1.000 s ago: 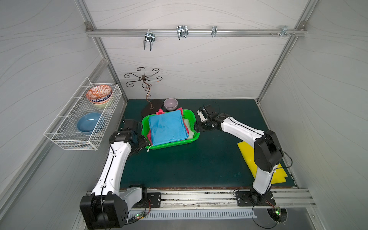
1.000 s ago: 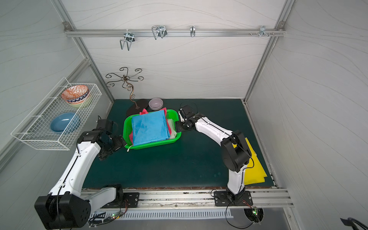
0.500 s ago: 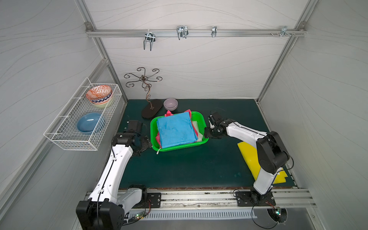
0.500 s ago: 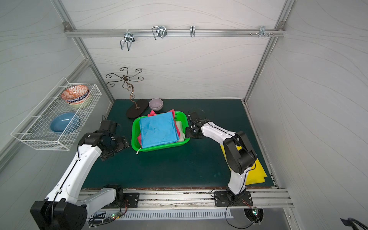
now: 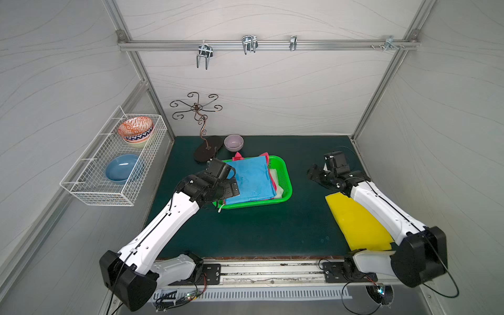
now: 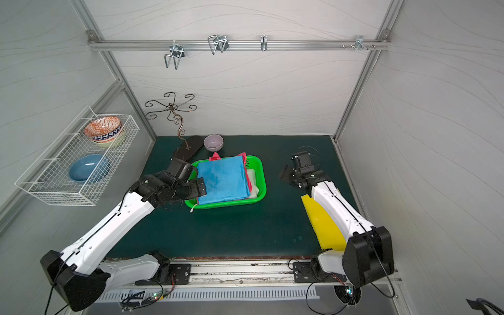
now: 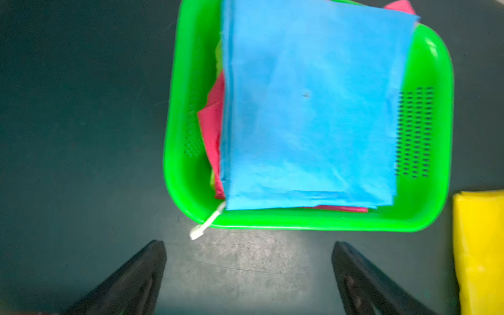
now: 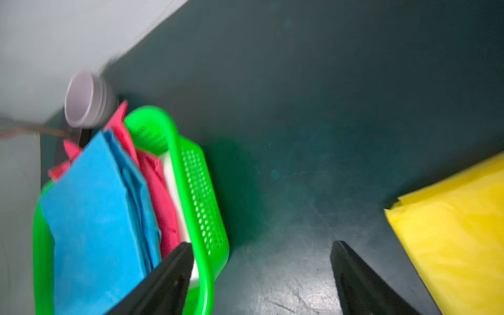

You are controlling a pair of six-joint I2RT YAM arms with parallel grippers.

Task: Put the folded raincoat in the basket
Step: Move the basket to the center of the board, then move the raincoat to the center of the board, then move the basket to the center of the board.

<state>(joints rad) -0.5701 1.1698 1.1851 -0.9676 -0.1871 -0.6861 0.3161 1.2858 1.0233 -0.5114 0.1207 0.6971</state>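
Observation:
The folded yellow raincoat (image 5: 354,221) (image 6: 321,226) lies flat on the dark mat at the right, partly under my right arm; its edge shows in both wrist views (image 7: 480,245) (image 8: 458,231). The green basket (image 5: 287,185) (image 6: 261,177) (image 7: 441,109) (image 8: 201,196) stands mid-table, holding blue (image 5: 251,178), pink and white folded sheets. My left gripper (image 5: 230,189) (image 7: 248,248) hangs open and empty above the basket's left front corner. My right gripper (image 5: 313,174) (image 8: 261,251) stands open and empty, right of the basket, behind the raincoat.
A lilac bowl (image 5: 233,142) and a curly metal hook stand (image 5: 203,128) sit just behind the basket. A white wire rack (image 5: 114,163) with bowls hangs on the left wall. A white cord (image 5: 219,208) trails over the basket's front left corner.
The basket has slid to the right. My right gripper has opened, let go of its rim and drawn back to the right. My left arm has swung right over the basket's left end.

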